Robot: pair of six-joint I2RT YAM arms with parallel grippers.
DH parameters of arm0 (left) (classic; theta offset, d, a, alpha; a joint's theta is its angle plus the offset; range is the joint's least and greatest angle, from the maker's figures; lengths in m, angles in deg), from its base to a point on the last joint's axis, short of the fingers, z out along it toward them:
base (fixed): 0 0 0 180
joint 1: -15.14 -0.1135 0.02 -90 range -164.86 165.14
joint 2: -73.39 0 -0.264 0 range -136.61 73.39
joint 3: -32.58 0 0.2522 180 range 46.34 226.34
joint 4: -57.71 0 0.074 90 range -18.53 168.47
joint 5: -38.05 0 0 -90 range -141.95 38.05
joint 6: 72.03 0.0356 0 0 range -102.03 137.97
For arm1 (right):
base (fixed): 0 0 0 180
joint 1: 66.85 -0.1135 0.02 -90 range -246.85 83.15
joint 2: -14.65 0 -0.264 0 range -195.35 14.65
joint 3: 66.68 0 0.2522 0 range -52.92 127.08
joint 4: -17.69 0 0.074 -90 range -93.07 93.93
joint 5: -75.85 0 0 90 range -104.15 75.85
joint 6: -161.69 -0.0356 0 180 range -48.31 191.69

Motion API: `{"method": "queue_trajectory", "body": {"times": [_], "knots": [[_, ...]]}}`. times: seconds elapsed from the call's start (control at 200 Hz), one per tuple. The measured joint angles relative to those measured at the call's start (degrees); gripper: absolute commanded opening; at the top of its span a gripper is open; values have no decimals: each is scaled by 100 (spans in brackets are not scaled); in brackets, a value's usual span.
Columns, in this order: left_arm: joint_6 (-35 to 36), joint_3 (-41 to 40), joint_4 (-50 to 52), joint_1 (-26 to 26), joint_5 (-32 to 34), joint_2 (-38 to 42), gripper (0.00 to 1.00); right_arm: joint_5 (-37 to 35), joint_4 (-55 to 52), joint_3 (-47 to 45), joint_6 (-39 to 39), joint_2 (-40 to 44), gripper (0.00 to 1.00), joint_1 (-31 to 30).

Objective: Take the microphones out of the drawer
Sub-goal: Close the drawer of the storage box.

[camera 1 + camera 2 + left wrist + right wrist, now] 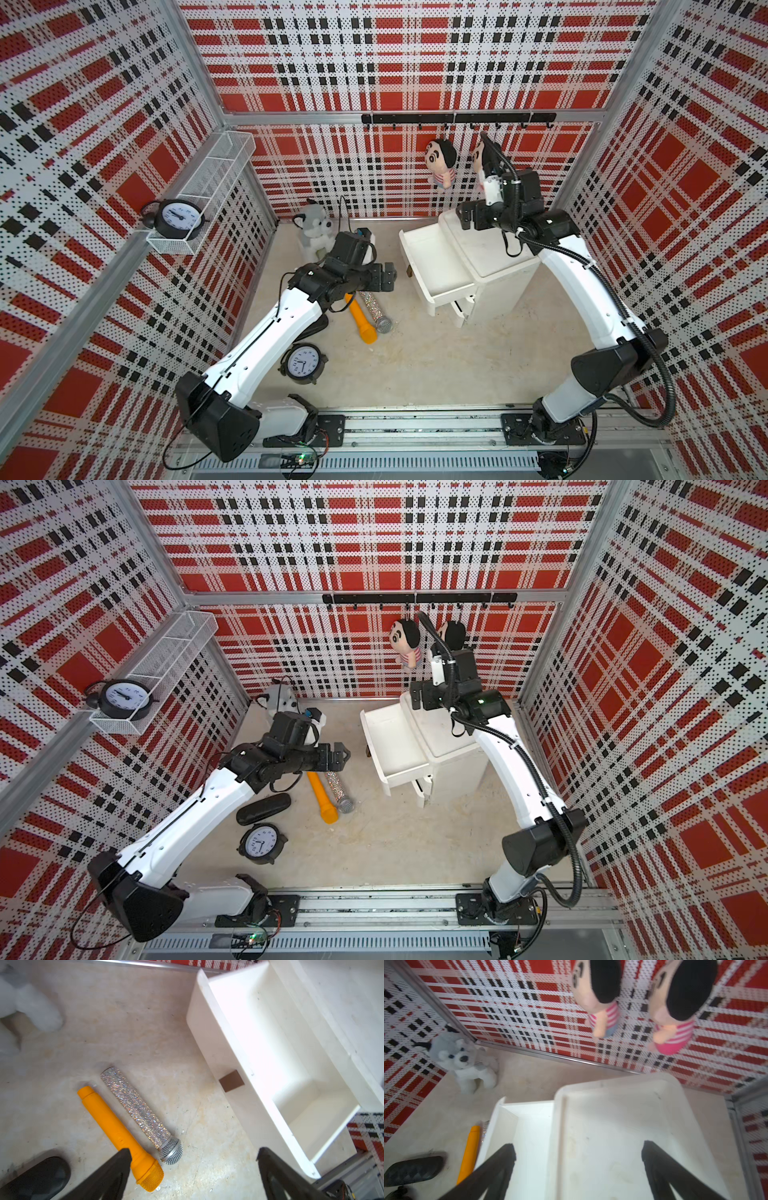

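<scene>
Plaid walls (395,54), pale floor (415,365): microphone (137,1105) lies there, left pincer (193,1150) and right pincer (578,1145) agape, seemingly empty.

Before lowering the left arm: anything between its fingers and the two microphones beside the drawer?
Nothing visible does. The open left gripper hangs over the orange microphone and glitter microphone, side by side outside the drawer; the black case lies off to one side.

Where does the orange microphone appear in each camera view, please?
Top view: orange microphone on the floor beside the silver microphone.
Top view: same place.
Left wrist: beside the silver microphone.
Right wrist: partly seen, alongside the drawer.
Shared landmark: the open drawer.
</scene>
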Motion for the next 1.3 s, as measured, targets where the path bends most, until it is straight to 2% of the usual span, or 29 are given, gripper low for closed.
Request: {"method": "queue_trajectory", "body": {"times": [0.24, 0.381, 0.566, 0.752, 0.977, 1.298], "knots": [[245, -46, -372, 271, -455, -258, 98, 588, 98, -1080, -79, 732, 100, 1447], [306, -50, -520, 485, -407, -549, 98, 901, 175, -1429, -120, 815, 100, 1886], [319, -50, -507, 568, -33, -984, 98, 1178, 308, -1679, -118, 774, 100, 2044], [269, -208, -507, 568, 348, -1010, 98, 1379, 466, -1860, -116, 632, 100, 2087], [149, -474, -522, 372, 492, -824, 98, 1613, 796, -2074, -98, 516, 100, 2103], [76, -476, -844, 44, 496, -1060, 98, 1722, 938, -2090, -4, 474, 100, 2103]]}}
